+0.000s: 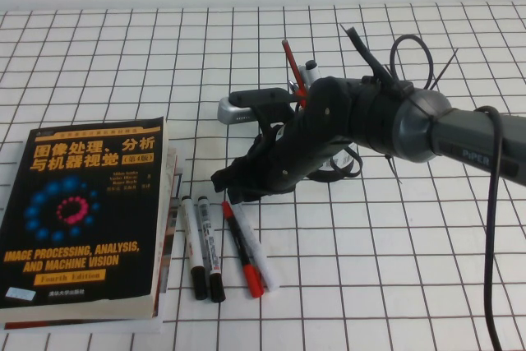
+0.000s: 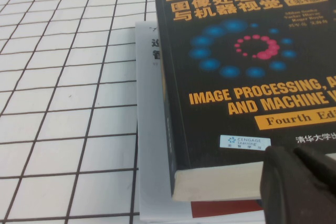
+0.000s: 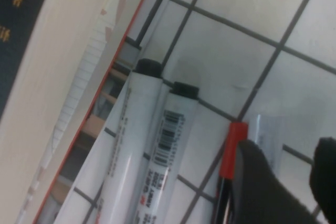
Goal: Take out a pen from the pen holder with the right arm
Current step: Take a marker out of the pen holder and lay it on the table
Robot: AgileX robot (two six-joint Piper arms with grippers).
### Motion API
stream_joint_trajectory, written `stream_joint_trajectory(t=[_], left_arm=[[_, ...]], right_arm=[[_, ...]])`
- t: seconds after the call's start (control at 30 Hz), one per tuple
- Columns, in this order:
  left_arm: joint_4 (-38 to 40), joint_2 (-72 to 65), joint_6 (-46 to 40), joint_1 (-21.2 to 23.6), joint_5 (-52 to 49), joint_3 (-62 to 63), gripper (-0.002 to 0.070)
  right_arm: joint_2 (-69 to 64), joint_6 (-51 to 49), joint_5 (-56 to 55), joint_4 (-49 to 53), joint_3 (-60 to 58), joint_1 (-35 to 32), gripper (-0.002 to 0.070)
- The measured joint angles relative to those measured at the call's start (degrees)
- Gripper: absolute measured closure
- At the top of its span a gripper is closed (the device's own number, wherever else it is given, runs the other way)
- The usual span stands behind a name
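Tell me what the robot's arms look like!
The right arm is dark grey and rounded, with white PIPER lettering, a black cable hanging off it and thin black zip ties. Its black right gripper sits over the pens. The left gripper, also black, shows only partly above the book.

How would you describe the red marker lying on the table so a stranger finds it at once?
Find the black book on the table's left; four markers lie right of it. The red marker is the third one from the book, under the open right gripper, while the left gripper hangs over the book. The two white markers nearer the book have black caps.
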State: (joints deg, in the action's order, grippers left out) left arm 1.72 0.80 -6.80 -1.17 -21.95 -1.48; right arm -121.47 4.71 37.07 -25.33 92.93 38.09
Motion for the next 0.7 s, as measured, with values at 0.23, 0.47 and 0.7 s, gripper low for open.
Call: stream_joint_trajectory(t=[0.23, 0.47, 0.7], left_arm=[[0.0, 0.0, 0.0, 0.0, 0.0, 0.0, 0.0679], [0.0, 0.0, 0.0, 0.0, 0.0, 0.0, 0.0679], [0.0, 0.0, 0.0, 0.0, 0.0, 0.0, 0.0679]], right_arm=[[0.7, 0.0, 0.46, 0.75, 0.0, 0.23, 0.0441], [13.88, -0.11, 1.39, 5.45, -5.79, 1.52, 0.0559], [33.52, -0.19, 1.71, 10.48, -18.81, 1.65, 0.0682]])
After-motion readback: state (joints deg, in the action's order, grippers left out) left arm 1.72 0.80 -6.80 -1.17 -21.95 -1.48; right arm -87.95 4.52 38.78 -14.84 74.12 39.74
